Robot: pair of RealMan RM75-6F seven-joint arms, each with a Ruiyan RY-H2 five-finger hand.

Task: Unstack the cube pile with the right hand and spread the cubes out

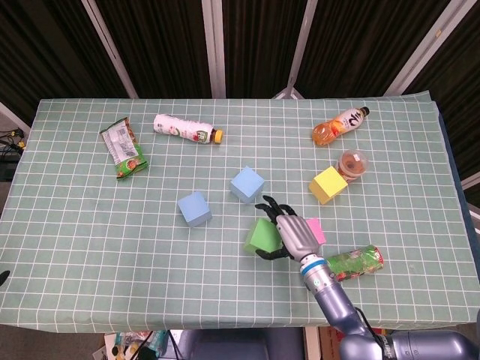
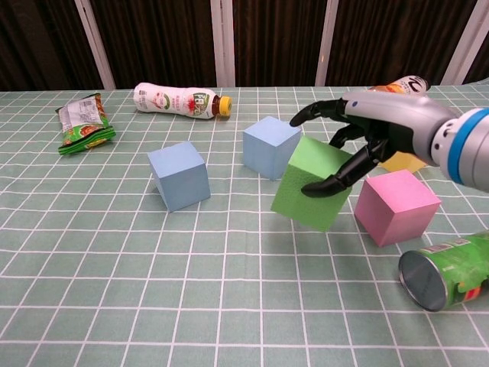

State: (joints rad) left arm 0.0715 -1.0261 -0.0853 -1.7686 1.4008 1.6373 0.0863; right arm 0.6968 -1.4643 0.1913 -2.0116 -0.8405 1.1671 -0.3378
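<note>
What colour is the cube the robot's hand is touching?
Green. The right hand has its fingers on the green cube, clearest in the chest view.

The tablecloth [image 2: 92, 252] looked like matt woven cloth, lightly creased. The green cube [image 2: 309, 183], pink cube [image 2: 397, 206] and blue cubes [image 2: 179, 176] had a dull, foam-like finish (no shine anywhere). The right hand [image 2: 374, 134] showed brushed grey metal and glossy black plastic fingers [image 2: 336, 180]. The green can [image 2: 451, 269] had a shiny metal end; the snack packet [image 2: 84, 122] was crinkled glossy foil.
</note>
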